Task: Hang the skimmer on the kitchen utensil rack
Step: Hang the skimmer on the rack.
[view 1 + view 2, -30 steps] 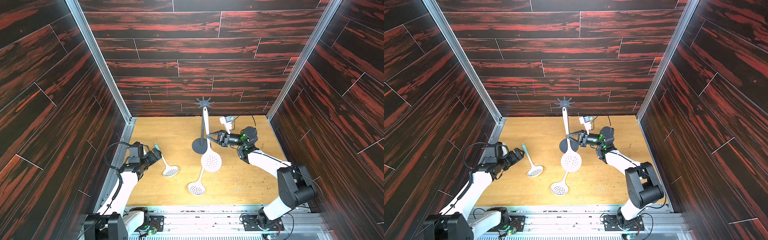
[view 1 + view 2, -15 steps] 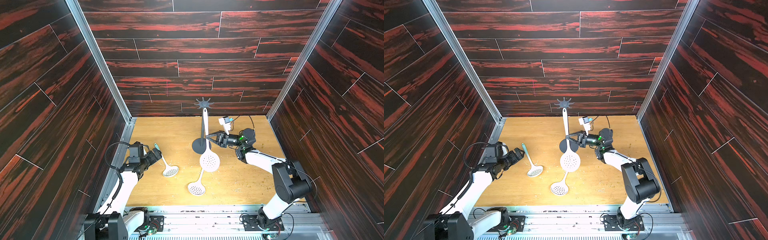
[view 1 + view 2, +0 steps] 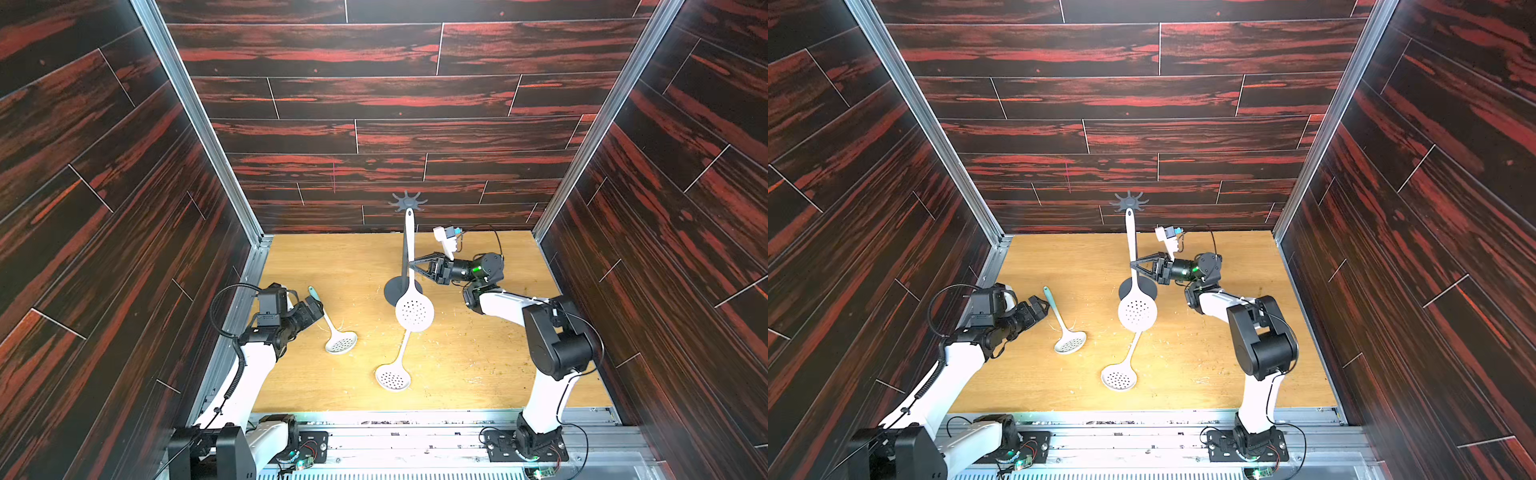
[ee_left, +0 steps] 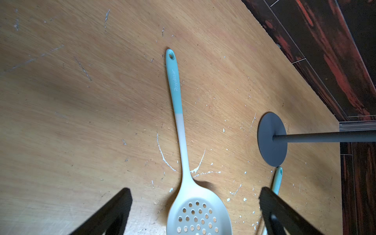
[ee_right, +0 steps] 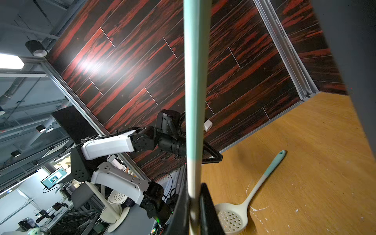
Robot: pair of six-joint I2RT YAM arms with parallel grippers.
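The skimmer (image 3: 414, 309) to be hung, a cream silicone-looking spoon with a round perforated bowl and a handle that turns teal toward its end, is upright in the air with its bowl down. It is directly in front of the kitchen utensil rack (image 3: 407, 202), a dark grey metal stand with a flat round base, a thin pole and a star-shaped crown of short hooks. My right fingers (image 5: 206, 203) are clamped on the handle low down, just above the bowl, reaching in from the side. In both top views the handle's tip sits just under the crown; I cannot tell whether it touches a hook. I judge this to be the hooking step: next the tip needs a slight lift, guiding its end over one hook before I let go. My left fingers (image 4: 114, 211) are spread wide and empty, near a second cream-and-teal skimmer (image 4: 183, 142) lying flat on the scuffed wooden desk (image 3: 478, 340). A third skimmer (image 3: 392, 376) lies nearer the front edge.
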